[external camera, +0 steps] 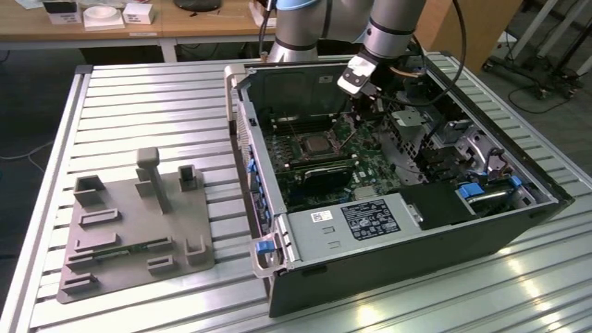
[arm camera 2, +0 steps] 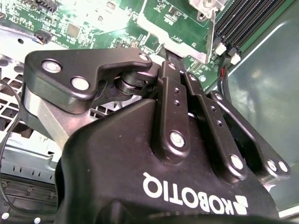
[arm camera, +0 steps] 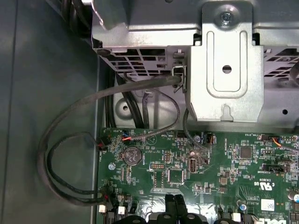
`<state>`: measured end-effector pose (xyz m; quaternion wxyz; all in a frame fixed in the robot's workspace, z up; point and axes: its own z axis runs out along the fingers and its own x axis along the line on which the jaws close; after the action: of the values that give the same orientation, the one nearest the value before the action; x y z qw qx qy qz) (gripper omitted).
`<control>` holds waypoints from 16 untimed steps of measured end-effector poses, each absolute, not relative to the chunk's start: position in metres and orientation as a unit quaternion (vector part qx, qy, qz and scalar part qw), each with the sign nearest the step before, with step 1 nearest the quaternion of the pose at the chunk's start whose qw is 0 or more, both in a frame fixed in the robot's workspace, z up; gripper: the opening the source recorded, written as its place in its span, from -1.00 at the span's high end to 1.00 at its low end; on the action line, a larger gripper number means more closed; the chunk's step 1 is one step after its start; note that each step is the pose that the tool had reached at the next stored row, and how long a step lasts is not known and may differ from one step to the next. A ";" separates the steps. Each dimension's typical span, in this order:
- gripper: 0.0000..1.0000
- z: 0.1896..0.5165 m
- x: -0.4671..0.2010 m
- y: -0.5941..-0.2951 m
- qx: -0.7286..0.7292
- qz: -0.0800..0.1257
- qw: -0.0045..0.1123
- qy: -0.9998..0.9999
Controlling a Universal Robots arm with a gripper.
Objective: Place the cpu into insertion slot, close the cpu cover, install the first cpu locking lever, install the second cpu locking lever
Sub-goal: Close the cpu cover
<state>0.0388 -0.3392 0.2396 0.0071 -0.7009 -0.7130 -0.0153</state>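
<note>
Claw [arm camera: 174,207]: in the first wrist view the two black fingertips [arm camera: 168,201] stand pressed together, and I see nothing between them. I record it as closed and empty. The tips hang over the green circuit board [arm camera: 187,172], close to its surface; I cannot tell whether they touch it.

Around the claw, first wrist view: a round coin battery [arm camera: 132,155] sits on the board. Grey cables [arm camera: 60,140] loop from the board's edge up to a perforated metal cage [arm camera: 226,70] that overhangs it.

In the second wrist view, the black claw body takes up the foreground, and long black memory slots [arm camera 2: 243,18] lie past the tips.

In the exterior view, the arm [external camera: 389,28] reaches down into the open black computer case [external camera: 398,277], which lies on its side on the ribbed metal table [external camera: 138,104].

Task items: the insertion slot [external camera: 319,144], square with a silvery rim and a dark centre, lies on the board toward the exterior view's left of the claw and clearly apart from it. I cannot tell whether the cpu sits in it, nor how the cpu cover or the levers stand.

Further out, a grey moulded fixture [external camera: 129,229] with upright posts rests on the table, well apart from the case on the exterior view's left.
</note>
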 end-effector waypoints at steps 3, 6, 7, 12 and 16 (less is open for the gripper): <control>0.79 0.240 0.037 -0.339 -0.701 -0.015 0.007 -0.713; 0.79 0.240 0.036 -0.339 -0.701 -0.015 0.007 -0.713; 0.79 0.240 0.036 -0.339 -0.701 -0.015 0.007 -0.713; 0.79 0.240 0.034 -0.339 -0.701 -0.015 0.007 -0.713; 0.79 0.240 0.032 -0.339 -0.701 -0.015 0.007 -0.713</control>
<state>0.0321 -0.3392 0.2395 0.0071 -0.7010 -0.7130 -0.0153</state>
